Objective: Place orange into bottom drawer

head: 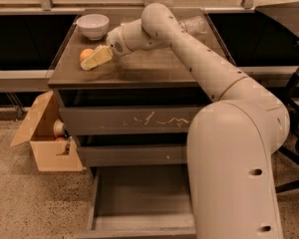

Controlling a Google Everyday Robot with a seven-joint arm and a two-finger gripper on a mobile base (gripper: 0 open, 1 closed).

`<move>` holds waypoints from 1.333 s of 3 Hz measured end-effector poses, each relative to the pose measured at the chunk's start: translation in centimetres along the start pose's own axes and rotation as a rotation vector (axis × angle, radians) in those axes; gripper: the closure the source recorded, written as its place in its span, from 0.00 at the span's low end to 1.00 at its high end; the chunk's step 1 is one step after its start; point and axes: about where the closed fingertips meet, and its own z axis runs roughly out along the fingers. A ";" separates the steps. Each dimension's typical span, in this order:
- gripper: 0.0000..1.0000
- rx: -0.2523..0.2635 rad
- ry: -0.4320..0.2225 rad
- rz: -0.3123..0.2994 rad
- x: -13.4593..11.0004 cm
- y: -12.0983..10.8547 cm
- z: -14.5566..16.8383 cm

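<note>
The orange sits at the left of the cabinet top, just nearer than the white bowl. The gripper comes in from the right and lies against the orange's near-right side. Whether it is wide or narrow, I cannot tell. The bottom drawer stands open far below.

Gripper: pale yellow, on the left part of the cabinet top, just beside the orange (plain orange skin, no markings). Arm: cream-white. Bowl: white. Cabinet top: dark brown. Upper drawer front: grey-brown with pale scratch marks. Bottom drawer: plain grey interior. Cardboard box: tan. Floor: beige, dark-speckled.
</note>
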 end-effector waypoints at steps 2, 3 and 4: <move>0.17 -0.042 0.009 0.016 0.8 0.7 2.4; 0.40 -0.047 0.009 0.020 0.9 0.8 2.8; 0.63 -0.039 -0.002 0.012 0.4 0.7 2.6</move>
